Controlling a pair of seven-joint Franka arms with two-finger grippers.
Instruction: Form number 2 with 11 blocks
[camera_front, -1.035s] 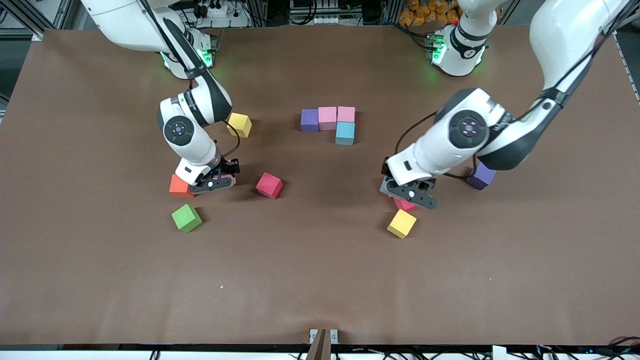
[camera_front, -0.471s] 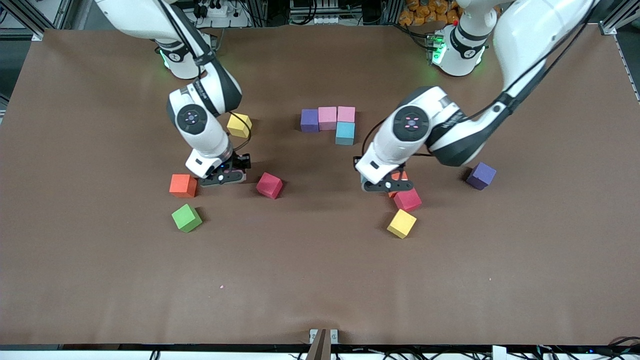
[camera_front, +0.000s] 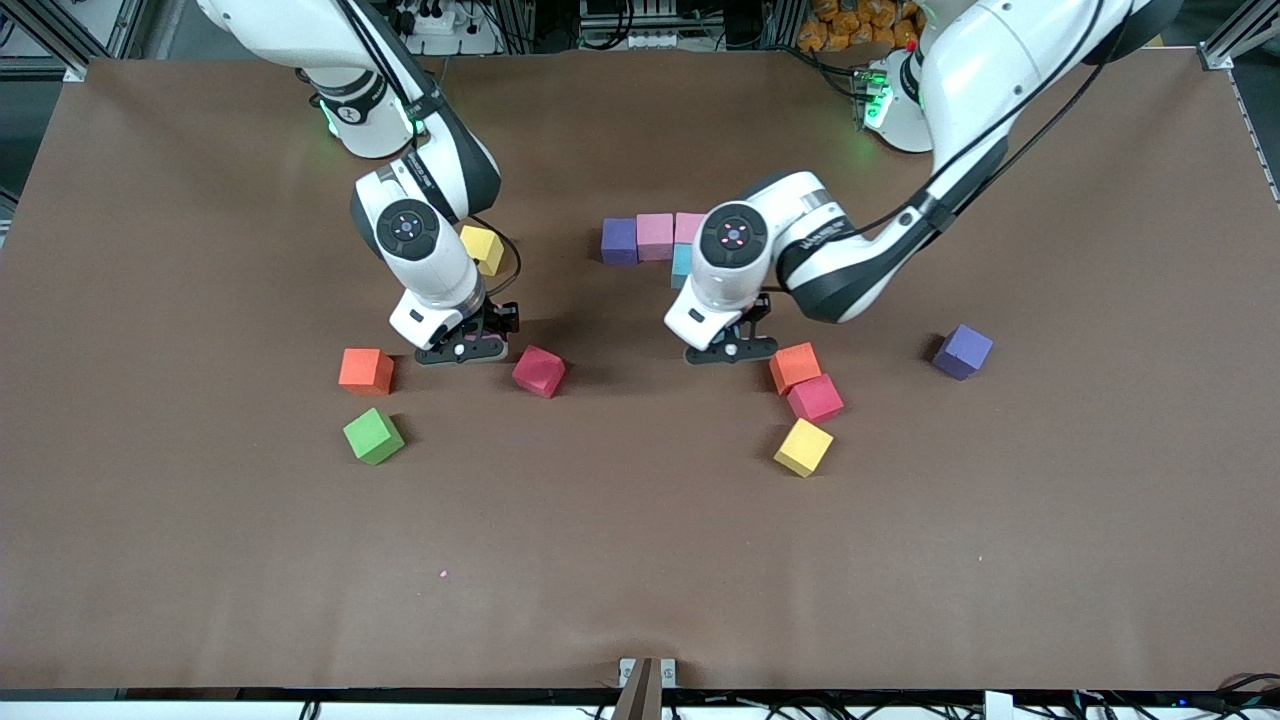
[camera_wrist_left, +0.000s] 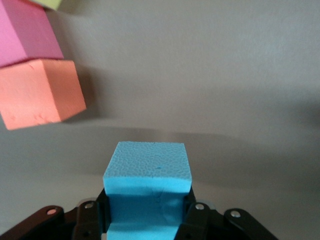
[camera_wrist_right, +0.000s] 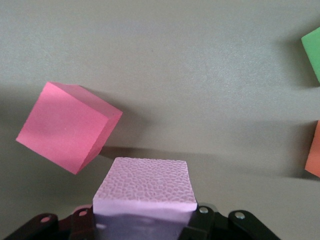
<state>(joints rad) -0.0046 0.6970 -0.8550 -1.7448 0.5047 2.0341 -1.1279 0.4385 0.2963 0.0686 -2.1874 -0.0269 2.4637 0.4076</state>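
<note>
**Now carrying two cubes to the digit**

I have the left gripper (camera_wrist_left: 150, 220) clamped on a light blue cube (camera_wrist_left: 148, 175) above the table, beside the orange cube (camera_front: 795, 366). My right gripper (camera_wrist_right: 145, 222) grips a pink cube (camera_wrist_right: 145, 192) near the crimson cube (camera_front: 539, 371). Only the digit's top (camera_front: 655, 237) stands built, so next comes setting each cube flush against the existing ones.
</note>
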